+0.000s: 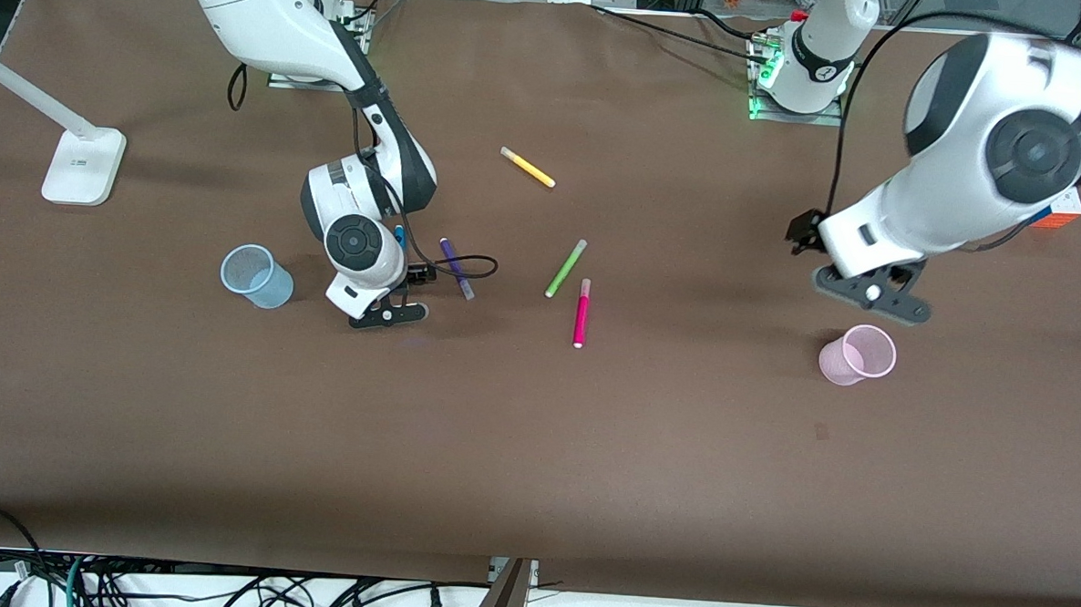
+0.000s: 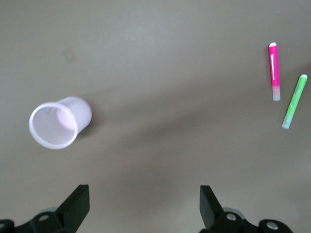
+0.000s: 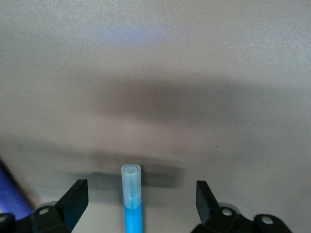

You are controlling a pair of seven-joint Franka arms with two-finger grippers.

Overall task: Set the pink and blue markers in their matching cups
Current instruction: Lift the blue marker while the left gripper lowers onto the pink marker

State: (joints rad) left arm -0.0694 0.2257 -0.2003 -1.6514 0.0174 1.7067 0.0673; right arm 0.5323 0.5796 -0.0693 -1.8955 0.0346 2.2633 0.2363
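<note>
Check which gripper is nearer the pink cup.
Left. The left gripper, open, hangs beside the pink cup at the left arm's end of the table. The right gripper, open, straddles the blue marker by the blue cup.

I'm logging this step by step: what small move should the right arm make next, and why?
Probably close the right gripper on the blue marker. The marker lies between its open fingers, uncaught, and the blue cup stands empty beside that arm. The left gripper is moving, open, beside the pink cup.
</note>
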